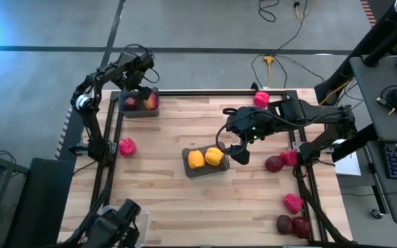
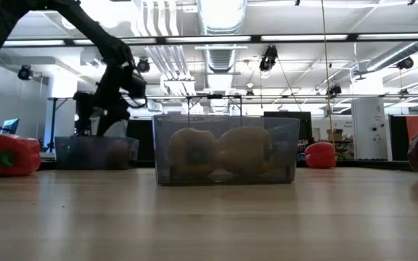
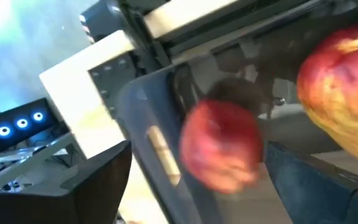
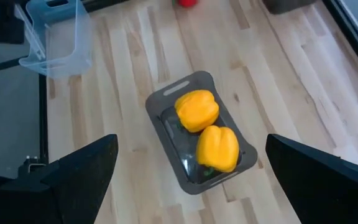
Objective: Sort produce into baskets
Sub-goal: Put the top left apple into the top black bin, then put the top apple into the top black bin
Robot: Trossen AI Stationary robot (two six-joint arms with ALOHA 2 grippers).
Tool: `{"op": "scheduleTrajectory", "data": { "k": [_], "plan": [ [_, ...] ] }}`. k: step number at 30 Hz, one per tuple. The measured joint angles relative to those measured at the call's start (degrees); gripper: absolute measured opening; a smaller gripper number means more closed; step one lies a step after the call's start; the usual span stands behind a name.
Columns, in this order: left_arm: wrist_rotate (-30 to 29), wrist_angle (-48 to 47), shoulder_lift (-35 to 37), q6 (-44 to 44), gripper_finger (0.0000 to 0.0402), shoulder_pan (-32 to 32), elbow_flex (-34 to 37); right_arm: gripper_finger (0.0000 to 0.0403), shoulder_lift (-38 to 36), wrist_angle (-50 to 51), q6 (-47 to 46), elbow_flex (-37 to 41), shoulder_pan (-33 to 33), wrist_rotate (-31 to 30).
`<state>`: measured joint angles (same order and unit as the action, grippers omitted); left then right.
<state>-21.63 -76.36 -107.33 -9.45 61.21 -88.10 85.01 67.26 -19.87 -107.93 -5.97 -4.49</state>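
My left gripper [image 1: 138, 94] is open over the dark grey bin [image 1: 140, 111] at the table's far left. That bin holds two apples, a red one [image 3: 219, 146] and a red-yellow one [image 3: 344, 93]; the fingers stand apart above them. My right gripper [image 1: 234, 150] is open and empty, high above the right end of the dark grey bin [image 4: 166, 93] in the middle of the table. Two yellow bell peppers [image 4: 197, 109] [image 4: 217, 147] lie side by side on that bin's floor.
A red pepper [image 1: 127, 147] lies at the left, another [image 1: 261, 98] at the far right edge. Dark apples and red peppers [image 1: 274, 164] [image 1: 293, 203] [image 1: 300, 226] lie along the right edge. A clear bin [image 4: 55, 37] stands at the near left corner.
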Motion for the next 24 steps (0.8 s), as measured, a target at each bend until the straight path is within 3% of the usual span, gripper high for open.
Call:
{"op": "scheduleTrajectory", "data": {
  "k": [5, 11, 15, 24],
  "plan": [
    [0.5, -1.6, 5.6, -0.6, 0.0343, -2.1, -3.6, 0.04, 0.2, -0.2, 0.4, -0.7, 0.6, 0.0],
    [7.9, 2.2, 17.2, -2.2, 0.0338, -10.2, -2.3, 0.04, 0.3, -0.2, -1.0, -0.6, 0.7, -0.1],
    [9.7, 8.3, 25.1, -5.5, 0.0336, -20.6, 1.2, 0.04, 1.0, -0.1, -3.0, -0.3, 0.6, -0.2],
    [8.9, 27.1, 37.8, -10.8, 0.0335, -51.4, 15.9, 0.04, 5.4, 4.4, -10.7, -0.2, -3.5, 0.0]
  ]
}}
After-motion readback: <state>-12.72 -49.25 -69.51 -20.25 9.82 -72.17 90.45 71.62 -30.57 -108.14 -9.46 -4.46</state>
